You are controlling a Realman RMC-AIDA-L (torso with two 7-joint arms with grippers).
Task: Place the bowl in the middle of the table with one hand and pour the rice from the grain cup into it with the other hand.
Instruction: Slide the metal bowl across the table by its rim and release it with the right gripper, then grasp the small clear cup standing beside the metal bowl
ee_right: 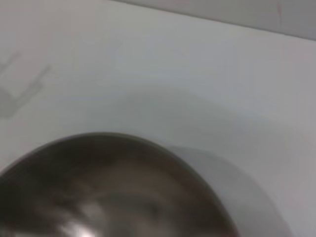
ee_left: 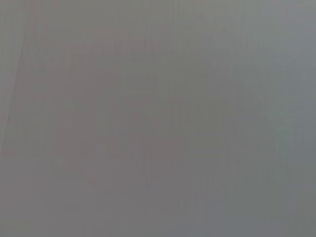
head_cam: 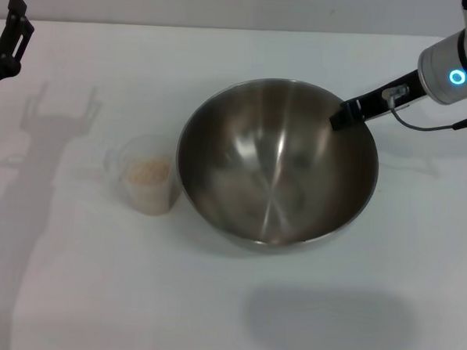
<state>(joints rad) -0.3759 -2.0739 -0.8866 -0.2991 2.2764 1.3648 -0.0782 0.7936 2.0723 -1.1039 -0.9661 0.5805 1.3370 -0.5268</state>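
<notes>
Head view: the bowl [head_cam: 277, 163] sits on the white table [head_cam: 328, 305], roughly at its middle, tipped slightly so its shiny inside faces the camera. The right gripper [head_cam: 348, 114] reaches in from the bowl's far right side, and its dark fingertip lies right at the bowl's rim, at or just over the edge. Whether it pinches the rim or merely rests against it cannot be told from here. The grain cup [head_cam: 146, 174] stands upright just beside the bowl's left side, close to the wall but seemingly not touching, with the rice [head_cam: 149, 170] lying as a pale beige heap inside it. The left gripper [head_cam: 10, 34] hangs well apart from the bowl, far off to its left and behind, nowhere near the cup; its dark fingers point upward and hold nothing, though their spread cannot be judged.

Left wrist view: only a flat grey field shows, with nothing recognisable in it.

Right wrist view: the bowl's [ee_right: 108, 192] curved rim and dark interior fill the near part, with the table [ee_right: 173, 74] stretching beyond it. No fingers appear.
</notes>
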